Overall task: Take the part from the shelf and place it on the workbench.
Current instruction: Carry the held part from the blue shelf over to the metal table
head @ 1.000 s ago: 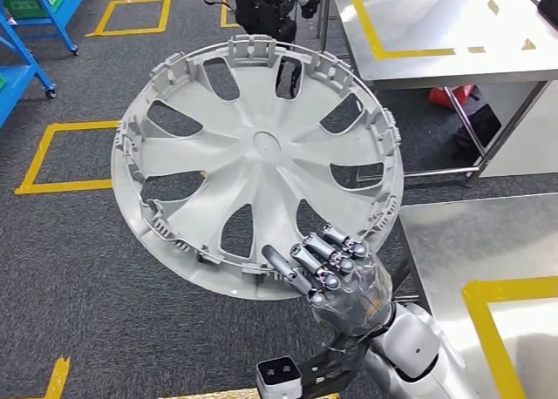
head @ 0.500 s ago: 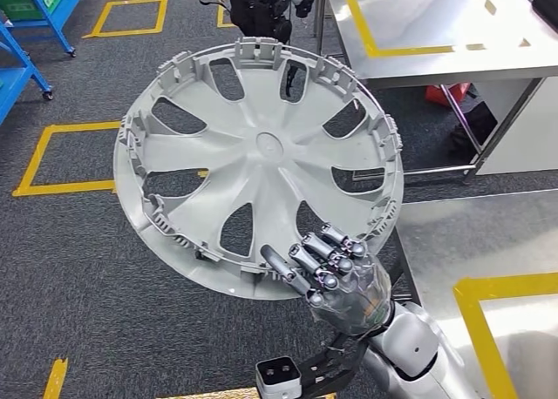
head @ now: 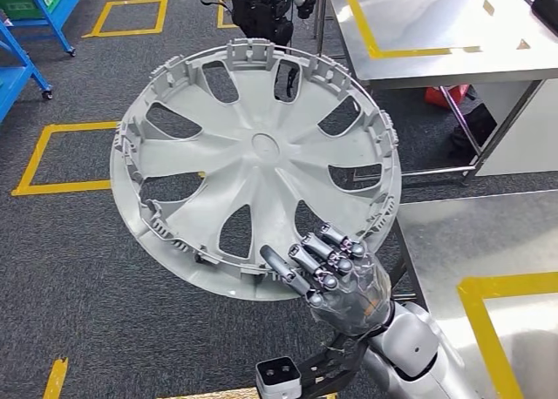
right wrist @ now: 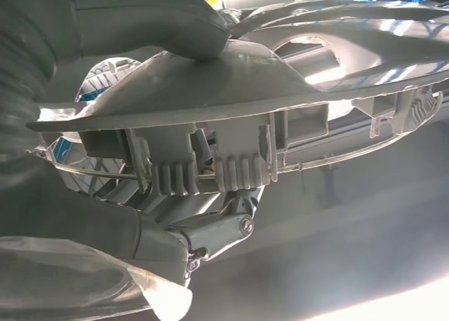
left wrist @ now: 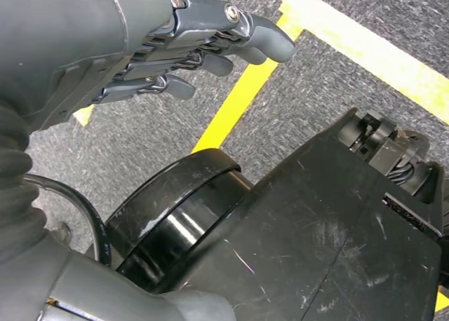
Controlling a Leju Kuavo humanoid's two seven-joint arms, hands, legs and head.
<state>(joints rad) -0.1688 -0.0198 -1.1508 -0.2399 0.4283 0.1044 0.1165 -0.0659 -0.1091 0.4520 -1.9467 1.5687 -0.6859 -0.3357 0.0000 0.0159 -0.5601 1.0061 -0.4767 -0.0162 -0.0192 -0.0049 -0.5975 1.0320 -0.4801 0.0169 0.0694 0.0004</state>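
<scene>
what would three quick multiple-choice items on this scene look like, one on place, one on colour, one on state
1. Where does the right hand grip the wheel cover?
A. near rim
B. far rim
C. centre hub

2. What colour is the floor tape?
A. red
B. yellow
C. white

3. What is the left hand doing?
A. holding the cover
C. pressing the workbench
B. holding nothing

Answers: 1 A, its fingers lie over the cover's rim nearest the robot. 2 B, yellow lines mark the grey carpet. 3 B, it hangs above the floor with nothing in it.
</scene>
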